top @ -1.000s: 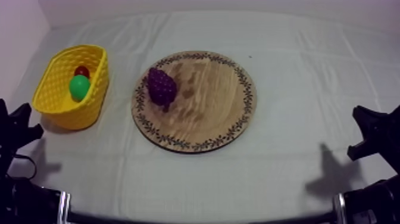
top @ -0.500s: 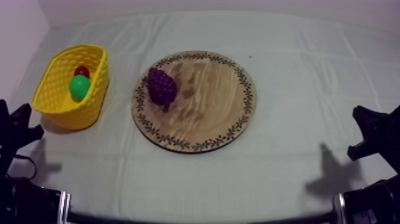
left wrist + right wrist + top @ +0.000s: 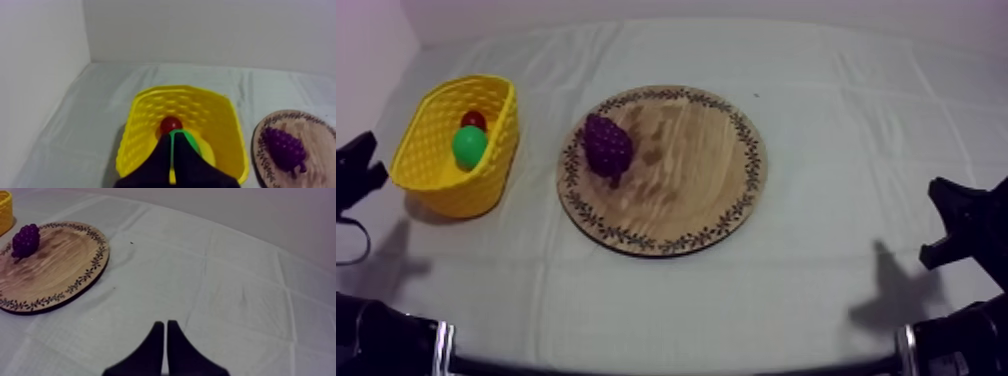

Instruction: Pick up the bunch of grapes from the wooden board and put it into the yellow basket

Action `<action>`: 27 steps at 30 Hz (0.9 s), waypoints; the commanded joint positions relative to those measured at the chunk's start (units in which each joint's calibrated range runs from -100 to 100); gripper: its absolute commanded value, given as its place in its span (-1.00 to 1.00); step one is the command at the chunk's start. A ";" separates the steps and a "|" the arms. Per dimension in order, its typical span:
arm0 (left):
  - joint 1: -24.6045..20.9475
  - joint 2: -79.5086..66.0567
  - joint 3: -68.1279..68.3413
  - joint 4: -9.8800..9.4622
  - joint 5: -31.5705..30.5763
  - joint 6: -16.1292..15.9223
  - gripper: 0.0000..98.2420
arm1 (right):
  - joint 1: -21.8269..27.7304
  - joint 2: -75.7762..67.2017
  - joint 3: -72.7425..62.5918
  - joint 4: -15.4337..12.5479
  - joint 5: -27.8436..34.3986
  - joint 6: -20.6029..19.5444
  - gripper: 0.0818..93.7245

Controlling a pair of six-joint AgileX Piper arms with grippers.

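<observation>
Purple bunch of grapes [image 3: 607,145] sits untouched on the round patterned wooden board [image 3: 686,175], while the left gripper [image 3: 171,136], facing the yellow latticed basket [image 3: 421,150], and the right gripper [image 3: 165,324] are both pinched together and empty, so I'd say one must next open and reach for it

The yellow basket [image 3: 142,115] stands directly ahead of the left fingers [image 3: 161,160], its near wall just beyond their tips. A green toy fruit [image 3: 191,141] and a small red fruit [image 3: 170,123] take up part of its floor. To the right of those fingers, a strip of bare cloth separates the basket from the wooden board [image 3: 322,155], and the air above the bunch of grapes [image 3: 285,148] is open. Ahead of the right fingers [image 3: 175,348], the table [image 3: 240,288] lies bare up to the board's rim.
</observation>
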 commanded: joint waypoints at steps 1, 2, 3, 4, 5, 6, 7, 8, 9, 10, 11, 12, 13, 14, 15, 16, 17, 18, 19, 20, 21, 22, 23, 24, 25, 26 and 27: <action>0.83 6.32 -8.08 -0.93 1.85 1.87 -1.00 | 0.02 -0.01 -0.03 0.01 0.00 -0.01 -0.99; 1.24 8.03 -10.65 -1.16 3.04 2.25 -1.00 | 0.02 -0.01 -0.03 0.01 0.00 -0.01 -0.99; 1.68 9.71 -13.35 -1.32 4.43 2.62 -1.00 | 0.02 -0.01 -0.03 0.01 0.00 -0.01 -0.99; 2.12 11.33 -16.15 -1.43 5.96 2.96 -1.00 | 0.02 -0.01 -0.03 0.01 0.00 0.01 -0.99; 2.62 12.95 -18.94 -1.49 7.61 3.22 -1.00 | 0.02 -0.01 -0.03 0.01 0.00 0.02 -0.99; 3.19 14.55 -21.80 -1.55 9.31 3.53 -1.00 | 0.02 -0.01 -0.03 0.01 0.00 0.01 -0.99; 3.80 16.17 -24.71 -1.59 11.03 3.85 -1.00 | 0.02 -0.01 -0.03 0.01 0.00 0.00 -0.99; 4.45 17.79 -27.65 -1.62 12.81 4.13 -1.00 | 0.02 -0.01 -0.03 0.01 0.00 0.00 -0.99; 5.16 19.39 -30.57 -1.65 14.62 4.40 -1.00 | 0.02 -0.01 -0.03 0.01 0.00 0.00 -0.99; 5.86 20.97 -33.43 -1.74 16.35 4.71 -1.00 | 0.02 -0.01 -0.03 0.01 0.00 0.00 -0.99; 6.52 22.49 -36.09 -1.82 17.97 5.00 -1.00 | 0.02 -0.01 -0.03 0.01 0.00 -0.01 -0.99; 7.13 24.00 -38.59 -1.91 19.42 5.28 -1.00 | 0.02 -0.01 -0.03 0.01 0.00 -0.01 -0.99; 7.70 25.49 -40.92 -2.02 20.73 5.54 -1.00 | 0.02 -0.01 -0.03 0.01 0.00 -0.01 -0.99; 8.22 27.03 -43.04 -2.12 21.89 5.83 -1.00 | 0.02 -0.01 -0.03 0.01 0.00 0.01 -0.99; 8.74 28.57 -45.03 -2.26 22.96 6.13 -1.00 | 0.02 -0.01 -0.03 0.01 0.00 0.00 -0.99; 9.27 30.11 -46.86 -2.45 24.03 6.48 -1.00 | 0.02 -0.01 -0.03 0.01 0.00 0.00 -0.99; 9.82 31.69 -48.65 -2.68 25.12 6.87 -1.00 | 0.02 -0.01 -0.03 0.01 0.00 0.00 -0.99; 10.40 33.25 -50.33 -2.95 26.18 7.30 -1.00 | 0.02 -0.01 -0.03 0.01 0.00 0.00 -0.99; 11.00 34.84 -51.91 -3.23 27.16 7.75 -1.00 | 0.02 -0.01 -0.03 0.01 0.00 -0.01 -0.99; 11.60 36.44 -53.42 -3.45 28.14 8.12 -1.00 | 0.02 -0.01 -0.03 0.01 0.00 0.01 -0.99; 12.16 37.98 -54.87 -3.63 29.09 8.40 -1.00 | 0.02 -0.01 -0.03 0.01 0.00 0.02 -0.99; 12.71 39.44 -56.26 -3.85 30.00 8.69 -1.00 | 0.02 -0.01 -0.03 0.01 0.00 0.01 -0.99; 13.27 40.82 -57.60 -4.08 30.90 8.97 -1.00 | 0.02 -0.01 -0.03 0.01 0.00 0.00 -0.99; 13.79 42.13 -58.87 -4.25 31.82 9.17 -1.00 | 0.02 -0.01 -0.03 0.01 0.00 0.00 -0.99; 14.29 43.35 -60.07 -4.38 32.76 9.31 -1.00 | 0.02 -0.01 -0.03 0.01 0.00 0.00 -0.99; 14.79 44.50 -61.17 -4.51 33.68 9.43 -1.00 | 0.02 -0.01 -0.03 0.01 0.00 0.00 -0.99; 15.33 45.58 -62.14 -4.69 34.62 9.61 -1.00 | 0.02 -0.01 -0.03 0.01 0.00 -0.01 -0.99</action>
